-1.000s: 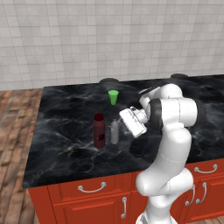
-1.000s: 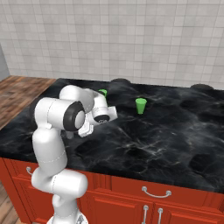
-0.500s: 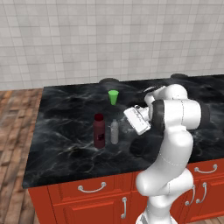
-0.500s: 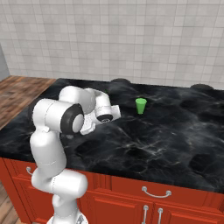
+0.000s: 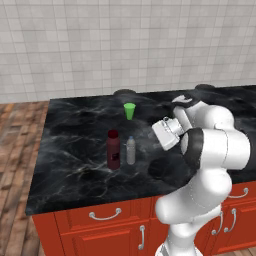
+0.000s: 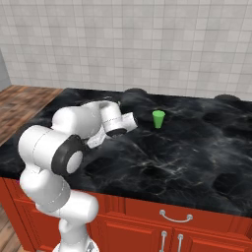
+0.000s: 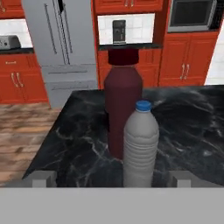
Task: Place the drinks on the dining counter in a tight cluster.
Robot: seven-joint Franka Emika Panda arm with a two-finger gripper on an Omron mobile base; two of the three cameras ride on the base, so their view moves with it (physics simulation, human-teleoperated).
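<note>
Pale grey tiled wall behind; wood plank floor to one side, brown and reddish. Across the room in the hand view: tall grey fridge (two doors above a drawer); red cabinets with silver handles on either side; dark built-in oven up high; toaster on a black worktop; coffee machine in a tiled niche. Even, flat light.

Even, diffuse rendered lighting; no clear shadows lay on the glossy bench; images were slightly soft, without glare.
</note>
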